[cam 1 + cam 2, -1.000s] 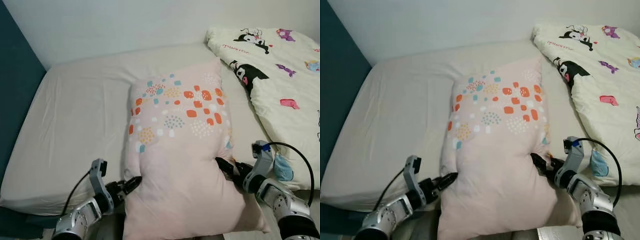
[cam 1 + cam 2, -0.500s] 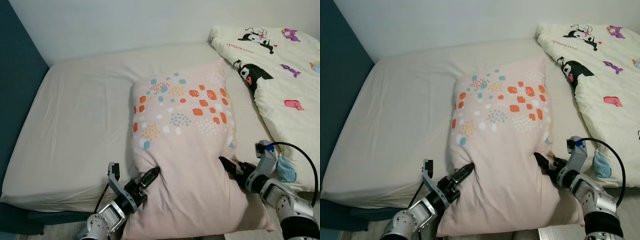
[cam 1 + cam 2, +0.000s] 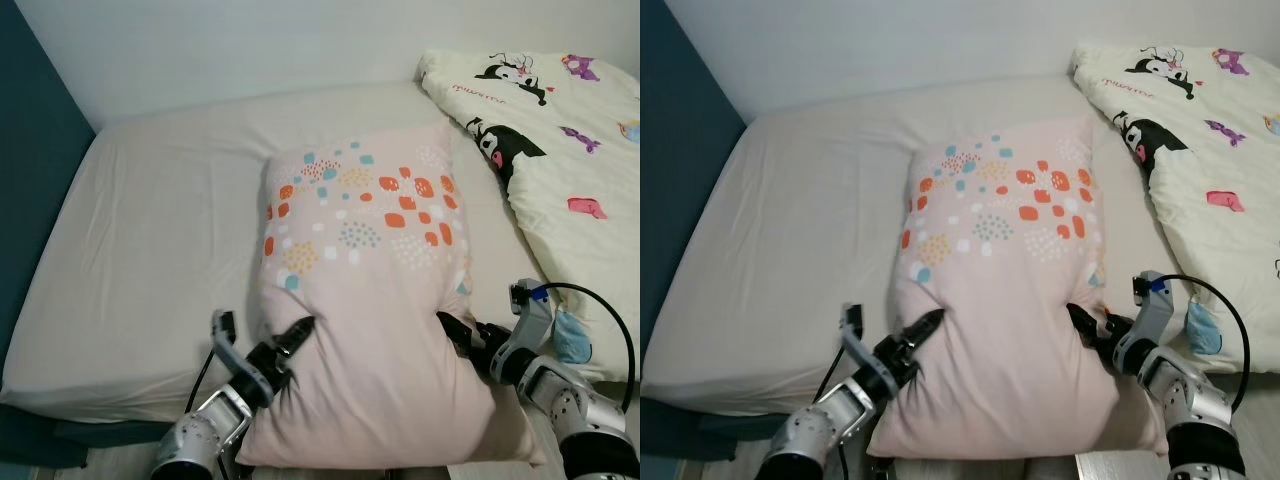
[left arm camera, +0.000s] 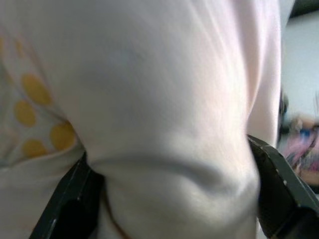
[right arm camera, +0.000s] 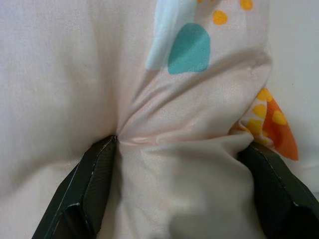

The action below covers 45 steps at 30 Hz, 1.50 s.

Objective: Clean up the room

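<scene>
Now both pincers grasp the pink pillow (image 3: 370, 330) by its two side edges. Left gripper (image 3: 290, 342) bites into the pillow's near left edge, cloth bunched between its fingers (image 4: 70, 204); right gripper (image 3: 452, 335) is clenched on a fold at the near right edge. Between them the pillow lies lengthwise on the bed (image 3: 150, 250), its patterned end away from both pincers. Beyond the right gripper lies a cartoon-print quilt (image 3: 560, 140).

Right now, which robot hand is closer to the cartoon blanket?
Right. The right gripper grips the pink pillow on the edge beside the cartoon blanket. The left gripper grips the pillow's left edge.
</scene>
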### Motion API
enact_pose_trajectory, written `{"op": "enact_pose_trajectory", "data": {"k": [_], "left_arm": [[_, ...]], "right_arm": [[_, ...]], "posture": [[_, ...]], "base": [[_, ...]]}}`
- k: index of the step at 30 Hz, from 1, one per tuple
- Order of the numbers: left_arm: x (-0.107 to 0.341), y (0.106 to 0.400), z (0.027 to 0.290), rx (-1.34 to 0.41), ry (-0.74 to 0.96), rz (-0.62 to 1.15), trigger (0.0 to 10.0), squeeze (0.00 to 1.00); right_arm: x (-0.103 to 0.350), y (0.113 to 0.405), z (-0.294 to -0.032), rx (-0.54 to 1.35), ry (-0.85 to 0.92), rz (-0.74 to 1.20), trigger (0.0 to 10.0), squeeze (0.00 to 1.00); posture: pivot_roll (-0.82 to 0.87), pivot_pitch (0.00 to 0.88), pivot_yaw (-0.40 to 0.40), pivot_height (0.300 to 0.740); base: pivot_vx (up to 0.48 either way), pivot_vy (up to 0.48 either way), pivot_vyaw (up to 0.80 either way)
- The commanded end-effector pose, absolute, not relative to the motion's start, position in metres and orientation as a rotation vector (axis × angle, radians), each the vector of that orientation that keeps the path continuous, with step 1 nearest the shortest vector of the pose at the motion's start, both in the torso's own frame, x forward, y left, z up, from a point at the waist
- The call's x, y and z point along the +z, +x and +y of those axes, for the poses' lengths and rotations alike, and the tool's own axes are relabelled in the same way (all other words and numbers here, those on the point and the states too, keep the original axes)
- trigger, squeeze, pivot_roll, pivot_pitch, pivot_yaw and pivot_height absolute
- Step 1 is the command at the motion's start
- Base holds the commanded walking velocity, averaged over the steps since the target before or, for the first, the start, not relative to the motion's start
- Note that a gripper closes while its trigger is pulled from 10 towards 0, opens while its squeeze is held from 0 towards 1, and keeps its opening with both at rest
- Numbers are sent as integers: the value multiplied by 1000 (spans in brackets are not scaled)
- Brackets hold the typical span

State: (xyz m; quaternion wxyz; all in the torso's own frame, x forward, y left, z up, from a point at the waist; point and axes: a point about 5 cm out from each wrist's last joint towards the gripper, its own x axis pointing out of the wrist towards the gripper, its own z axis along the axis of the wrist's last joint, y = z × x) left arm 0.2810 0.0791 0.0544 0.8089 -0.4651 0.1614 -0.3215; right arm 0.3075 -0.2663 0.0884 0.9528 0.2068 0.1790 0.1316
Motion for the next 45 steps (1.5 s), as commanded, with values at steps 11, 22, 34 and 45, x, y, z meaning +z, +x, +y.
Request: {"op": "enact_pose_trajectory", "data": {"k": [11, 22, 34, 45], "left_arm": [[44, 259, 37, -828, -873, 432, 6549, 439], [55, 268, 26, -791, -887, 382, 0, 439], [64, 271, 23, -806, -866, 347, 0, 443], [83, 282, 39, -747, -734, 231, 0, 447]], "right_arm": [[78, 312, -234, 367, 456, 420, 10000, 0], [74, 314, -190, 516, 509, 468, 10000, 0], [66, 314, -166, 553, 455, 515, 0, 0], [96, 331, -145, 573, 391, 397, 0, 0]], "posture": [[-41, 287, 49, 599], [-34, 282, 50, 599], [-29, 272, 49, 599], [-29, 201, 38, 599]], "base": [[0, 0, 0], [0, 0, 0], [0, 0, 0], [0, 0, 0]]}}
